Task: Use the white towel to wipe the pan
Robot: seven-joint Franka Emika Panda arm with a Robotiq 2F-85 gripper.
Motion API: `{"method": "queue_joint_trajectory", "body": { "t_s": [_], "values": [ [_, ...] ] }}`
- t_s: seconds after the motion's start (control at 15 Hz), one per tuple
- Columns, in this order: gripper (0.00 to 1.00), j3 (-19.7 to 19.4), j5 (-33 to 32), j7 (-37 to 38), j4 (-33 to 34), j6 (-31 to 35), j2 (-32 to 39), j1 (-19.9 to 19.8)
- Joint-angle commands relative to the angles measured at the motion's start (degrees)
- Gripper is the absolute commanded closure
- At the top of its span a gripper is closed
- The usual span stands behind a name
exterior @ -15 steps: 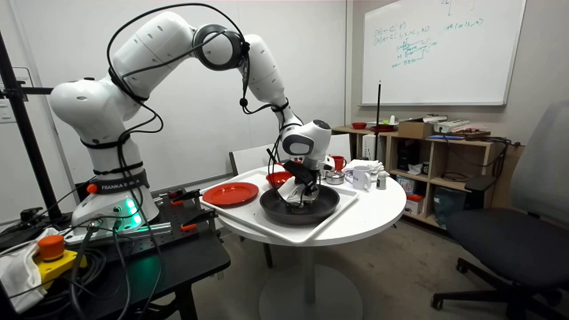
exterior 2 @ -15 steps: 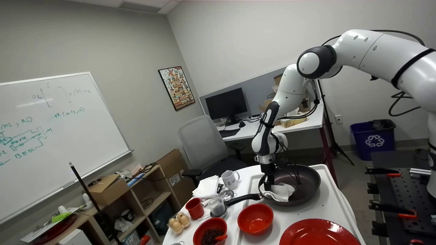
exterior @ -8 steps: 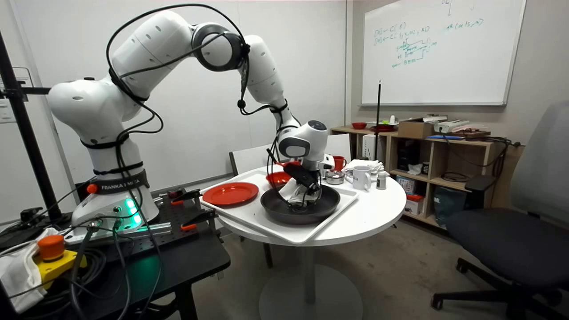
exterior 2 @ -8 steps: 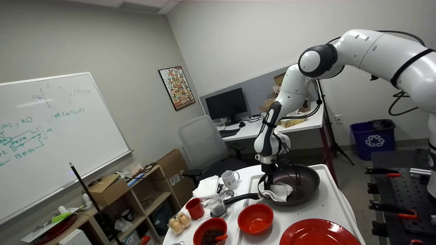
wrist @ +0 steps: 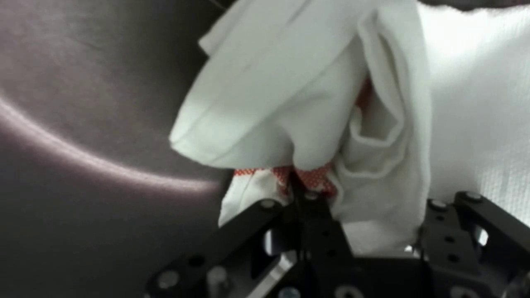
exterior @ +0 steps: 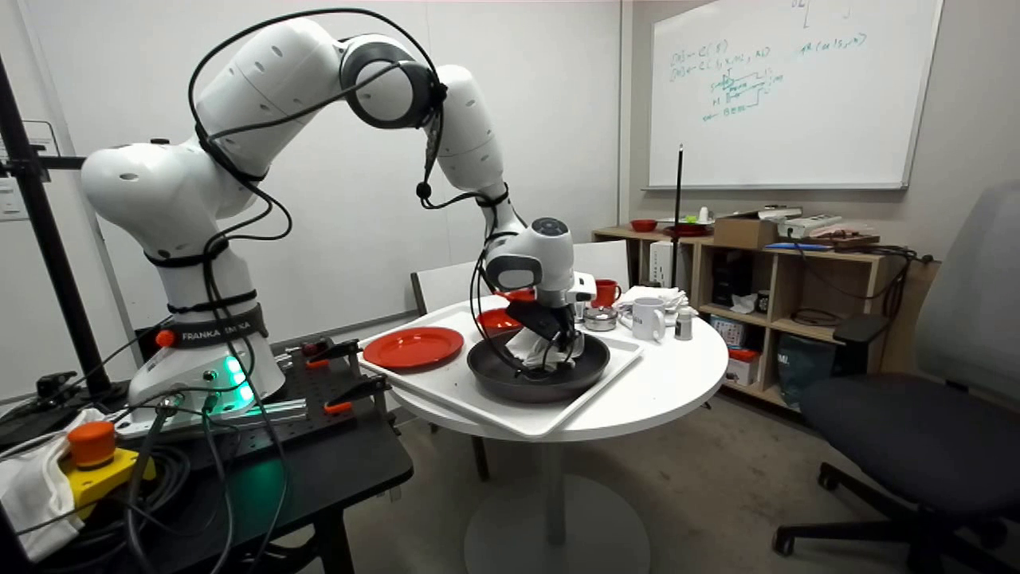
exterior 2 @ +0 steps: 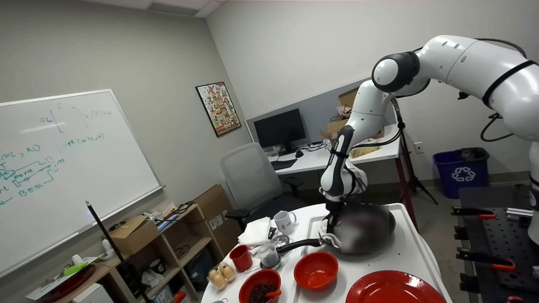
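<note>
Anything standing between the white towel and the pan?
Nothing visible between them: the white towel is in the pan, though its underside is hidden. A black cable loops low over the pan beside the towel and might snag.

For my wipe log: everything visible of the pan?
The pan is round and dark, purplish inside in the wrist view, likely coated metal, with low walls and a long black handle. It sits upright on the white tray, handle reaching past the tray's rim. The white towel lies inside; the claw is gripping it. Blur hides part of the pan in an exterior view.
</note>
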Motion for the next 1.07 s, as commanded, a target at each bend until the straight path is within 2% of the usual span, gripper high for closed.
{"method": "queue_joint_trajectory", "body": {
  "t_s": [0.0, 0.47, 0.73, 1.0],
  "values": [
    [0.97, 3.64, -4.55, 0.47, -4.25, 8.55, -0.29, -4.61],
    [0.97, 7.09, -21.33, 9.94, -10.57, 20.81, -1.02, -11.83],
    [0.97, 8.89, -31.19, 18.41, -11.53, 24.63, -1.52, -15.81],
    [0.97, 11.41, -37.4, 25.51, -11.45, 27.08, -2.39, -19.6]
  ]
}}
